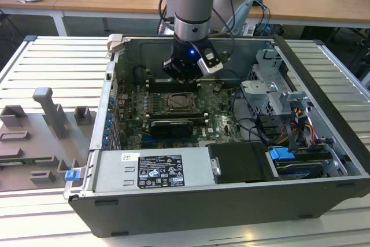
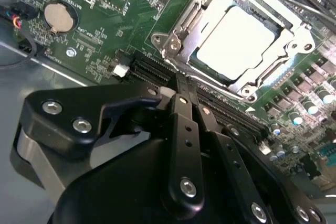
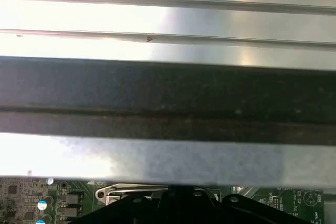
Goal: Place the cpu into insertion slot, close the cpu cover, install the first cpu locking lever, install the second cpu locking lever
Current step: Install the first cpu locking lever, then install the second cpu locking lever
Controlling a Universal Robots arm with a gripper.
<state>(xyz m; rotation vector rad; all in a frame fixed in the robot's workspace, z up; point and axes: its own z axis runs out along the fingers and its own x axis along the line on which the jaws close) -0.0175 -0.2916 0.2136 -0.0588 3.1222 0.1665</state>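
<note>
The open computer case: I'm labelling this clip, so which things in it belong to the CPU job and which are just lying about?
Job:
- cpu, seated in the insertion slot
- cpu cover, down around the chip
- end effector, beside the socket

Lying about:
- coin cell battery
- power supply
- blue drive latch
- grey fixture blocks outside the case

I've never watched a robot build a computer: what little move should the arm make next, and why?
Probably ease the fingers down toward the thin metal lever at the socket's edge. The cpu already lies under the closed cpu cover, and the fingers, pressed together and holding nothing, hang above the green board beside it.
</note>
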